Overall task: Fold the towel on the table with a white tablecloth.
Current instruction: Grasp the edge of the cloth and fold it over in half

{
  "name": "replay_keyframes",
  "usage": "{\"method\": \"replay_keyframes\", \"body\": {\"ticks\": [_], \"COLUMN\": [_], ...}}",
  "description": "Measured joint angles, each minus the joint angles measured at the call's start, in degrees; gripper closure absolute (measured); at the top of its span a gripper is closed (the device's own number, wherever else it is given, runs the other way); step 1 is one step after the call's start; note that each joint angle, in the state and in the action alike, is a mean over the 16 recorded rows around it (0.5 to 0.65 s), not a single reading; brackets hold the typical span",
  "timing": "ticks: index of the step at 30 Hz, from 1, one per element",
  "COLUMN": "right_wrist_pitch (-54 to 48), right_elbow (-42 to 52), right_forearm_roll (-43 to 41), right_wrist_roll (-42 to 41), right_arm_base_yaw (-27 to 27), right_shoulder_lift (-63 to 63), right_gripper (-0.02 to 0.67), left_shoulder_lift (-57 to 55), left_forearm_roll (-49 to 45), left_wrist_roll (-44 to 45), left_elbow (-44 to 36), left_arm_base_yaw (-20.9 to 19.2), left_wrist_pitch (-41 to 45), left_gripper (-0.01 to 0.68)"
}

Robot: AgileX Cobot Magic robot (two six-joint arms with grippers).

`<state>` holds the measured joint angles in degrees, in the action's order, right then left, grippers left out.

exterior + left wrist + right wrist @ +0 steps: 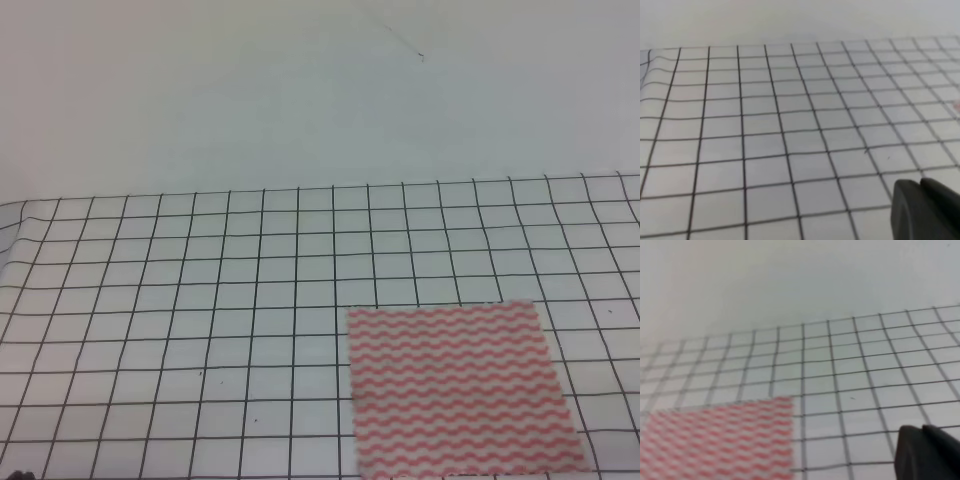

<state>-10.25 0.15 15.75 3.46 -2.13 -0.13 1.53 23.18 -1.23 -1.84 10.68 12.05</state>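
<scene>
High view: the towel (460, 390) lies flat and unfolded on the gridded tablecloth (200, 300) covering the table, at the near right, its near edge close to the bottom of the frame. No arm shows here.
Left wrist view: bare grid fills the frame; a dark part of the left pincer (925, 210) juts in at the near right corner. Whether it is released or clenched cannot be told. Only a faint pink trace at the far right edge hints at the towel.
Right wrist view: the towel (720, 437) sits at the near left, blurred; its far right corner rests near a grid line. The right pincer (927, 452) shows as a dark tip at the near right, its state not readable.
Step in hand: likely the approach, with folding not yet begun.
Doing it well: each pincer should probably take one corner of the same edge, pinching only the towel and not the tablecloth beneath, then carry that edge level onto the opposite one.
</scene>
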Motion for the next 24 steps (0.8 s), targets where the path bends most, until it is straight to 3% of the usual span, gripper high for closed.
{"method": "replay_keyframes", "body": {"ticks": [8, 15, 24], "right_wrist_pitch": [5.3, 11.0, 9.9], "right_elbow": [0.0, 0.0, -2.9], "right_forearm_roll": [11.6, 26.6, 33.3], "right_wrist_roll": [0.5, 2.1, -1.4], "right_arm_base_yaw": [0.0, 0.0, -0.1], "right_shoulder_lift": [0.0, 0.0, 0.0], "right_gripper": [0.65, 0.65, 0.65], "left_shoulder_lift": [0.0, 0.0, 0.0], "left_forearm_roll": [14.7, 33.7, 41.8], "left_wrist_roll": [-1.0, -2.1, 1.8], "left_elbow": [0.3, 0.4, 2.3], "left_arm_base_yaw": [0.0, 0.0, 0.1], "left_wrist_pitch": [-3.4, -7.2, -7.4], "left_gripper": [0.675, 0.675, 0.675]}}
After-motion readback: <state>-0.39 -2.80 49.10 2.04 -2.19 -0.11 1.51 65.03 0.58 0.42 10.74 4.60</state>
